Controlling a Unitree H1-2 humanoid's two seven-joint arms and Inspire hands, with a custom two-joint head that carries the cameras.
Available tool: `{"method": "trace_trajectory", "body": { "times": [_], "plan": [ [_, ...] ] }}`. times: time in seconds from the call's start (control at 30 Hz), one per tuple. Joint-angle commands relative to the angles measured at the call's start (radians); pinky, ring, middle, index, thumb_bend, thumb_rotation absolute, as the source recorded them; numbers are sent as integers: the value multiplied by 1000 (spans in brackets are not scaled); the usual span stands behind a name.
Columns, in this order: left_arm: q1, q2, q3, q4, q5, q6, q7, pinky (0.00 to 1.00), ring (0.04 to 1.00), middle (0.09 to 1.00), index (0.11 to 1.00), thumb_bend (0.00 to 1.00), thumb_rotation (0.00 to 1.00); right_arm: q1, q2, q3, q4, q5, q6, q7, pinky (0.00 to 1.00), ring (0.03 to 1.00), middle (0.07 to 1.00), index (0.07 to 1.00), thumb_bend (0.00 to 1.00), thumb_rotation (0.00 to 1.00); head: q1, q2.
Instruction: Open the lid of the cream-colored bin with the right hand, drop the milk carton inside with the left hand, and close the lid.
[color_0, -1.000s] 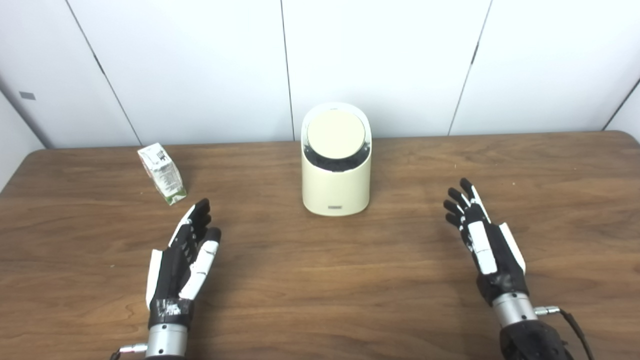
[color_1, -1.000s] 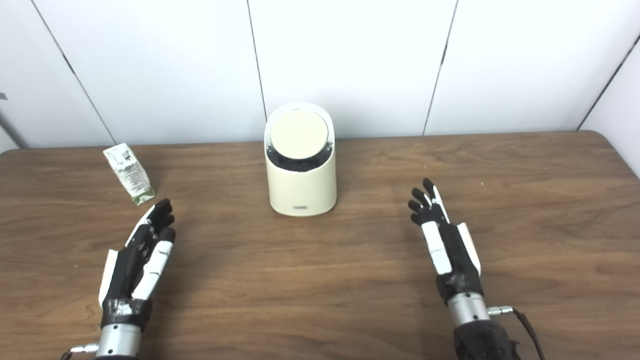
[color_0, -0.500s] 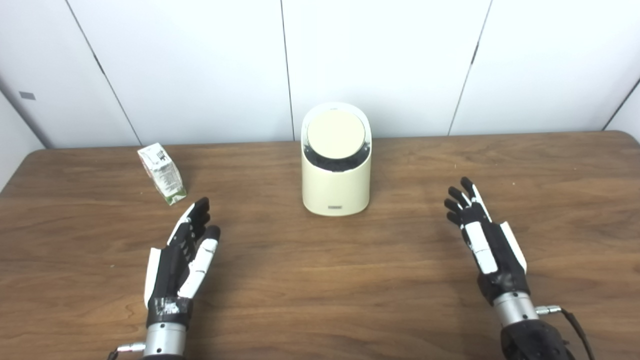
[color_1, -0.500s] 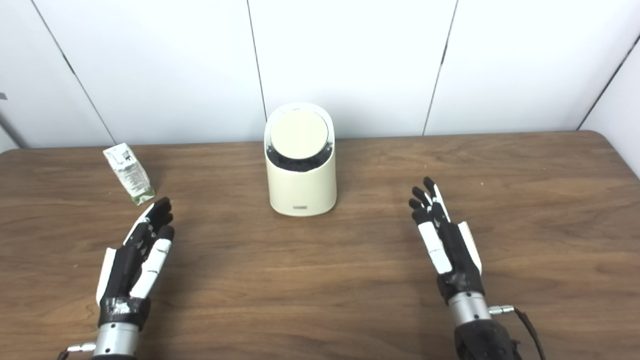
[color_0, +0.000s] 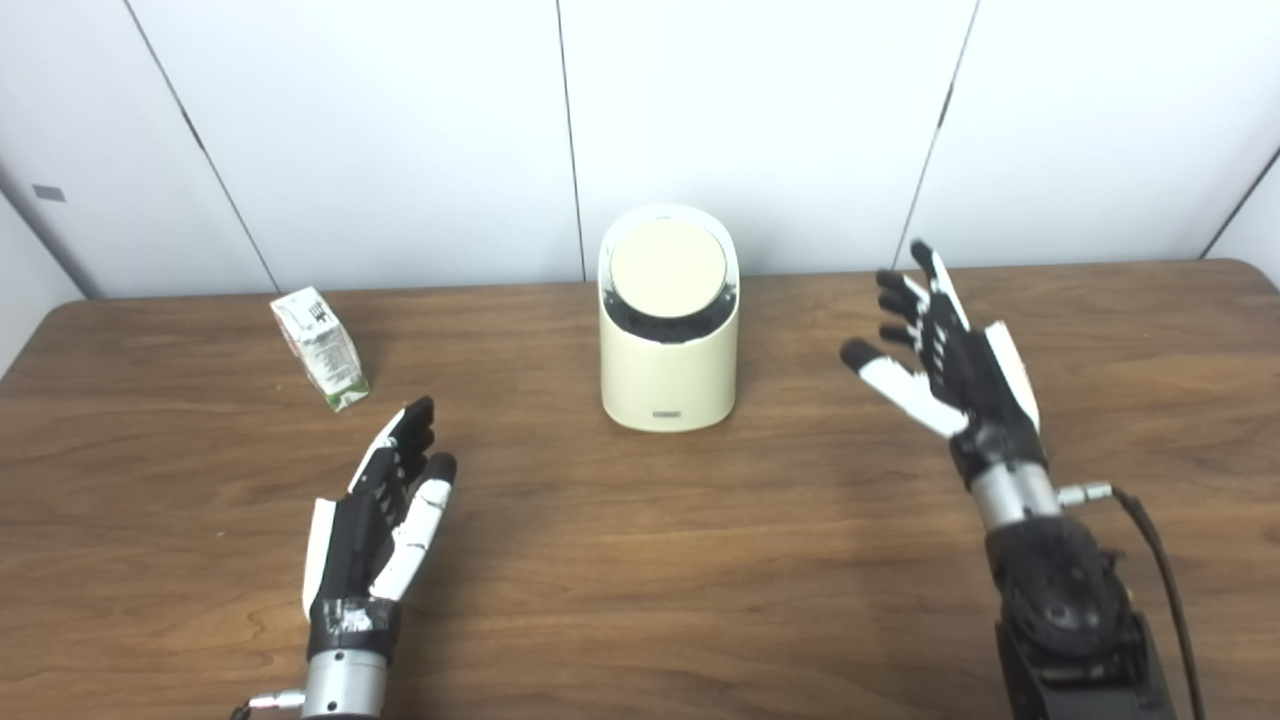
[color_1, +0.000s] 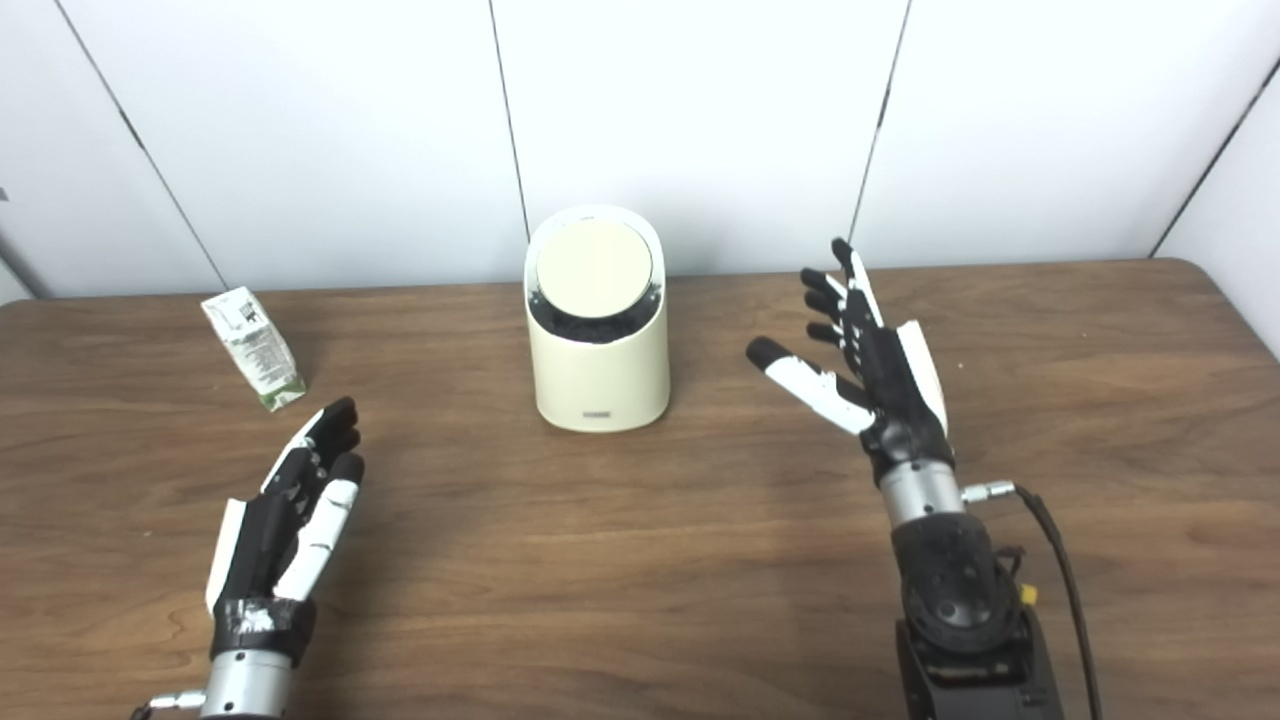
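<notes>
Two hands, both empty with fingers spread: right hand (color_0: 945, 345) raised at centre right, left hand (color_0: 380, 515) at lower left. Cream-colored bin (color_0: 668, 330), lid (color_0: 668, 270) shut, stands centre; milk carton (color_0: 320, 348) at centre left on table (color_0: 640, 560).

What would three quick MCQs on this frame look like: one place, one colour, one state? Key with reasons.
1. Where does the milk carton stand relative to the cream-colored bin?
A. on the left arm's side
B. on the right arm's side
C. inside it

2. What colour is the table?
A. white
B. dark brown wood
C. grey

3. What is the right robot hand doing?
A. gripping the lid
B. holding the carton
C. open, holding nothing

Key: 1 A, the carton stands far-left beyond the left robot hand; 2 B, wood grain shows; 3 C, its fingers are spread, apart from the bin, whose round lid lies in the opening.
</notes>
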Motion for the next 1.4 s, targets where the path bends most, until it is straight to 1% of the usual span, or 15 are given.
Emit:
{"method": "trace_trajectory", "body": {
  "times": [0.0,0.07,0.1,0.23,0.3,0.33,0.43,0.6,0.67,0.77,0.9,1.07,1.23,1.3,1.37],
  "plan": [
    [-11,-1,-5,-33,9,-23,5,953,928,913,913,538,630,-83,8,-2,12,-2,-15,-20,845,873,899,996,877,566,1,0],
    [-11,-2,-8,-34,11,-20,6,963,936,918,912,536,637,-133,14,-2,40,-5,-21,-32,853,876,897,990,894,510,2,-2],
    [-13,-3,-8,-32,12,-20,6,950,935,919,911,534,638,-149,13,1,49,-12,-21,-35,843,878,892,986,899,507,5,-4],
    [-18,-9,-7,-27,-1,-14,6,927,929,917,910,540,618,-248,-2,48,89,-108,12,-42,796,862,875,972,896,557,7,-8],
    [-19,-9,-9,-27,0,-9,5,932,930,917,912,545,616,-284,0,62,121,-127,13,-47,791,855,868,968,898,564,4,-9],
    [-19,-8,-10,-26,2,-11,5,947,934,918,912,544,616,-301,3,67,142,-129,4,-51,796,852,867,963,910,546,4,-9],
    [-20,-6,-15,-25,1,-13,2,923,926,921,914,537,612,-347,7,92,195,-155,5,-61,776,856,877,957,884,449,6,-12],
    [-21,-8,-17,-18,-1,-20,2,897,919,919,919,521,596,-400,15,131,282,-215,5,-93,710,842,872,956,872,362,14,-13],
    [-20,-11,-17,-15,-7,-21,2,879,909,911,911,521,573,-415,23,139,318,-219,-7,-103,711,841,872,958,884,346,14,-15],
    [-19,-7,-22,-13,-4,-20,-3,892,924,924,926,512,590,-433,26,157,365,-222,-38,-110,686,838,881,963,890,331,19,-17],
    [-20,-7,-23,-12,4,-25,2,902,923,923,921,512,583,-449,12,205,411,-258,-67,-102,749,872,892,972,878,284,22,-19],
    [-20,-8,-23,-14,8,-28,5,908,919,920,919,518,590,-455,0,235,440,-282,-77,-103,748,880,902,968,898,259,24,-19],
    [-20,-10,-24,-13,10,-37,7,895,913,915,917,509,582,-449,-10,250,451,-304,-91,-103,746,875,899,961,911,255,24,-17],
    [-21,-13,-24,-12,12,-35,10,884,910,912,915,506,574,-446,-16,260,450,-317,-93,-100,759,879,899,960,914,255,26,-16],
    [-21,-14,-24,-16,10,-28,10,905,917,914,917,506,575,-443,-23,268,448,-331,-89,-96,781,882,897,963,917,264,26,-16]
  ]
}}
